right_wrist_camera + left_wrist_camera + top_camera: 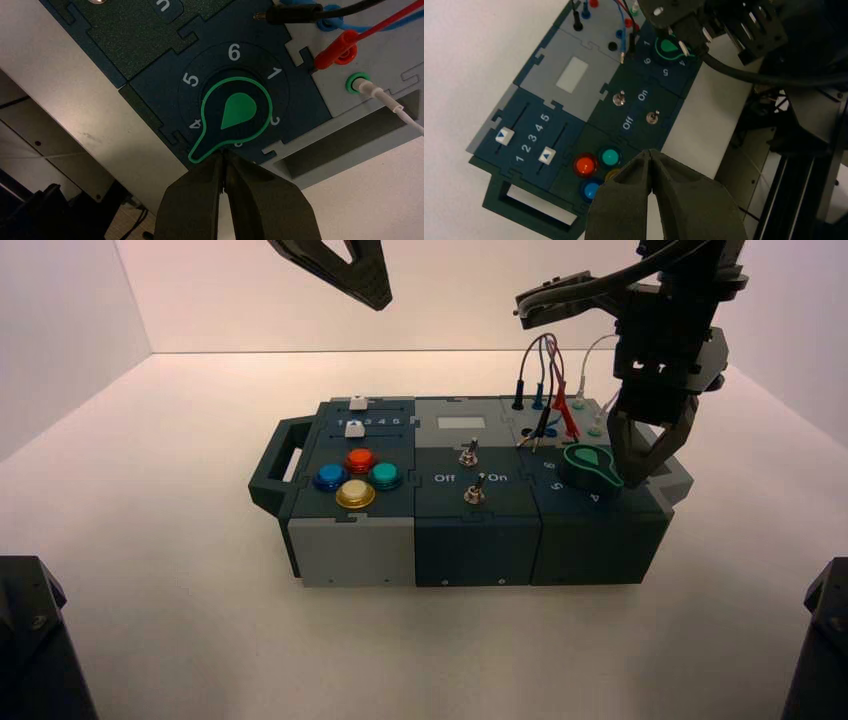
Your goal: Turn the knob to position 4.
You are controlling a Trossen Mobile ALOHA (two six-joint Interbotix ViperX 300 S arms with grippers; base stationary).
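Note:
The green teardrop knob (235,111) sits on the dark teal right end of the box (470,540), inside a curved scale of white digits. Its pointed tip lies between the digit 4 (195,124) and a partly hidden digit beside it. My right gripper (222,153) is shut with nothing between its fingers, its tips against the knob's rim next to the pointed tip. From above, the right gripper (635,475) stands just right of the knob (590,465). My left gripper (651,152) is shut and empty, held high over the box's button end.
Two metal toggle switches (470,470) stand in the box's middle beside Off and On lettering. Red, blue, teal and yellow round buttons (358,478) and two white sliders (524,145) fill the left end. Red, blue, black and white wires (550,390) plug in behind the knob.

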